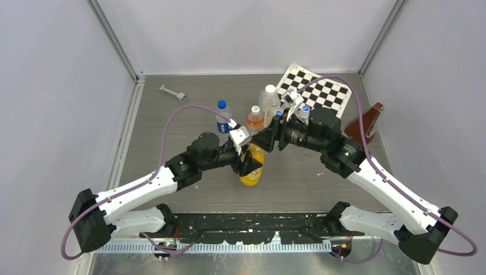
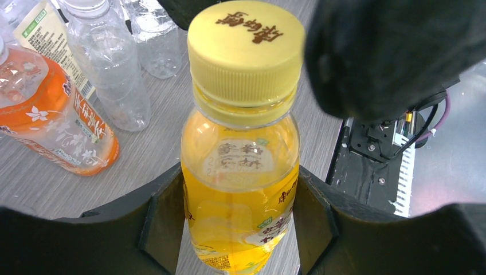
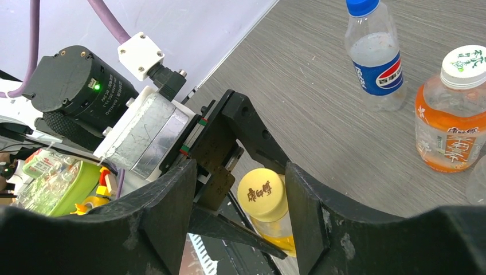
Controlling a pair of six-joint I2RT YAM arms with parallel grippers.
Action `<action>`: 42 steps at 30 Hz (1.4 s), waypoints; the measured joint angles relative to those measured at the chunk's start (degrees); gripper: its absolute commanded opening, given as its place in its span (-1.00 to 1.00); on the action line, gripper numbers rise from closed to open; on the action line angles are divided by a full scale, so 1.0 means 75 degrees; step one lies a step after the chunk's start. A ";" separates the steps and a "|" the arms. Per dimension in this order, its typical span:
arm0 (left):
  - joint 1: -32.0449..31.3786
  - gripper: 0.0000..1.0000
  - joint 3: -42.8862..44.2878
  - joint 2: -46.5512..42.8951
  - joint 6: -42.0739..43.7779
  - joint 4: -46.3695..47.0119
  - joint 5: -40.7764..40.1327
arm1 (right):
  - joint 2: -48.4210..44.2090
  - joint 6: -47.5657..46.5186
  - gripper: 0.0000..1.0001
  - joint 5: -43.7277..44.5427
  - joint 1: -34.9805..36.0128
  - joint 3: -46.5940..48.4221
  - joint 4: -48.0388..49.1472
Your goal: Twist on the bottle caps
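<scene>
The yellow-orange juice bottle [image 2: 240, 195] is held up above the table's front middle [image 1: 252, 171], and my left gripper [image 2: 240, 229] is shut on its body with both fingers against its sides. Its yellow cap [image 2: 246, 51] sits on the neck. My right gripper [image 3: 240, 212] hangs over it from the right [image 1: 266, 139], open, with the yellow cap [image 3: 262, 193] between its fingers, close to the right finger and with a gap on the left. The Pepsi bottle [image 3: 375, 63] stands apart further back [image 1: 222, 119] with a blue cap [image 3: 362, 6] on top.
An orange-drink bottle [image 1: 255, 119] with a white cap and a tall clear bottle [image 1: 269, 100] stand behind the grippers. Small clear bottles [image 2: 114, 74] cluster there too. A checkerboard [image 1: 324, 90] lies back right, a metal part [image 1: 172, 91] back left, a brown object [image 1: 367, 123] at right.
</scene>
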 measured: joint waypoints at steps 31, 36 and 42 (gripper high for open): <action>0.0344 -1.00 0.0102 0.0000 -0.0090 -0.0347 0.0149 | -0.0632 -0.0058 0.42 0.0670 -0.0035 -0.0058 -0.0146; 0.0344 -1.00 0.0125 0.0006 -0.0087 -0.0344 0.0533 | -0.0169 -0.0175 0.42 0.0597 -0.0035 -0.0058 0.0093; 0.0344 -1.00 0.0169 0.0070 -0.0087 -0.0344 0.0816 | 0.0274 -0.0169 0.38 0.0256 -0.0035 -0.0058 0.0332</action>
